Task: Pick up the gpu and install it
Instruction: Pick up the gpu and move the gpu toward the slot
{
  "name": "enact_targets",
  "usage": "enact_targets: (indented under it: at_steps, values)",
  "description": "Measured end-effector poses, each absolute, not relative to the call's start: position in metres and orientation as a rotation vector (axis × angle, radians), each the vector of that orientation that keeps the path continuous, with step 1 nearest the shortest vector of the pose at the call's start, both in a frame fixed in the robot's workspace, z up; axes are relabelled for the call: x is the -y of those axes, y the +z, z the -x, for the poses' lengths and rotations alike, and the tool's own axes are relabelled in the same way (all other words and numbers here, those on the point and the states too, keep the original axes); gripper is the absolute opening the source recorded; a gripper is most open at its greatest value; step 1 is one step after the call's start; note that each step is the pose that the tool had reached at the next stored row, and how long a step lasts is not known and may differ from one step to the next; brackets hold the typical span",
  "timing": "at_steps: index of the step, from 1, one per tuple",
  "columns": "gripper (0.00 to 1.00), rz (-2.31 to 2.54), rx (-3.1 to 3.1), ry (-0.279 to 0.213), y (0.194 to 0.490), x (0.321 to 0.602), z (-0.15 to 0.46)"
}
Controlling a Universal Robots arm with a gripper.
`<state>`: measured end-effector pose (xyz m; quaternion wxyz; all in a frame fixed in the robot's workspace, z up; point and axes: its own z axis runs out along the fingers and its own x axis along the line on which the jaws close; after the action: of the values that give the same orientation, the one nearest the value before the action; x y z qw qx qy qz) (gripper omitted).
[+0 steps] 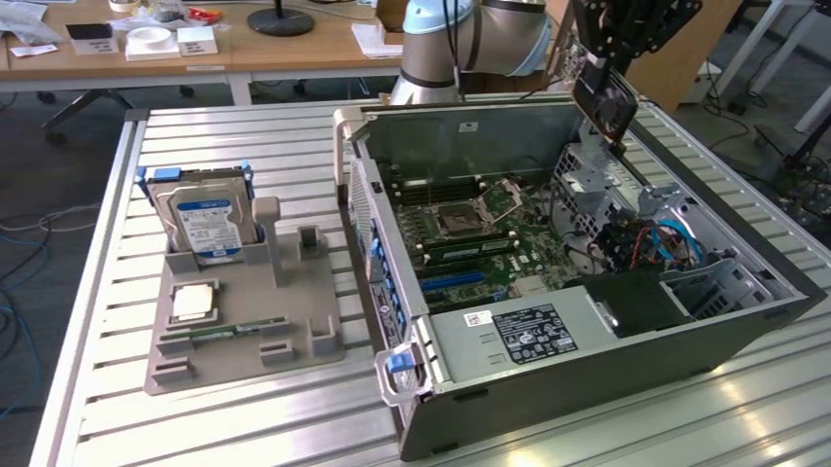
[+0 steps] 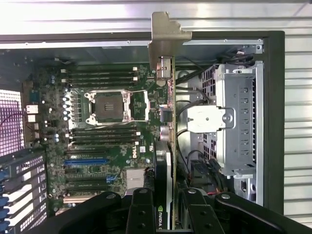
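Note:
My gripper [image 1: 610, 39] hangs above the back right corner of the open computer case [image 1: 571, 379], shut on the gpu [image 1: 605, 95]. The card is dark and hangs on edge, clear of the case's rim. In the wrist view the gpu [image 2: 168, 126] is edge-on, with its silver bracket [image 2: 165, 34] at the far end, a thin green board edge and the black cooler near my black fingers [image 2: 144, 212]. Below it lies the green motherboard [image 2: 97, 131] with a blue slot [image 2: 85, 161].
A grey holder [image 1: 234, 341] on the slatted table at the exterior view's left carries an upright silver hard drive [image 1: 201, 219], a processor [image 1: 195, 302] and a memory stick [image 1: 221, 333]. A metal drive cage [image 2: 236, 122] and cables [image 1: 649, 243] fill the case's right side.

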<state>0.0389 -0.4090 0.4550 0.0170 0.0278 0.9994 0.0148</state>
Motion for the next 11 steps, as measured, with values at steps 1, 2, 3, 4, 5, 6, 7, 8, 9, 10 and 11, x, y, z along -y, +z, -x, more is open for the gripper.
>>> enact_targets:
  at_steps: [1, 2, 3, 4, 5, 6, 7, 8, 9, 10, 11]
  values:
    - [0.27, -0.087, -3.106, 0.046, 0.4532, 0.4090, -0.0389]
    - [0.27, -0.087, -3.106, 0.046, 0.4515, 0.4090, -0.0389]
    - [0.27, -0.087, -3.106, 0.046, 0.4496, 0.4090, -0.0389]
    - [0.27, -0.087, -3.106, 0.046, 0.4487, 0.4090, -0.0389]
    - [0.27, -0.087, -3.106, 0.046, 0.4485, 0.4090, -0.0389]
    - [0.27, -0.087, -3.106, 0.046, 0.4485, 0.4090, -0.0389]
    - [0.27, -0.087, -3.106, 0.046, 0.4485, 0.4090, -0.0389]
    - [0.27, -0.087, -3.106, 0.046, 0.4483, 0.4090, -0.0392]
    - [0.27, -0.087, -3.106, 0.046, 0.4480, 0.4090, -0.0404]
    - [0.27, -0.086, -3.106, 0.046, 0.4477, 0.4090, -0.0418]
    - [0.27, -0.086, -3.106, 0.046, 0.4475, 0.4090, -0.0429]
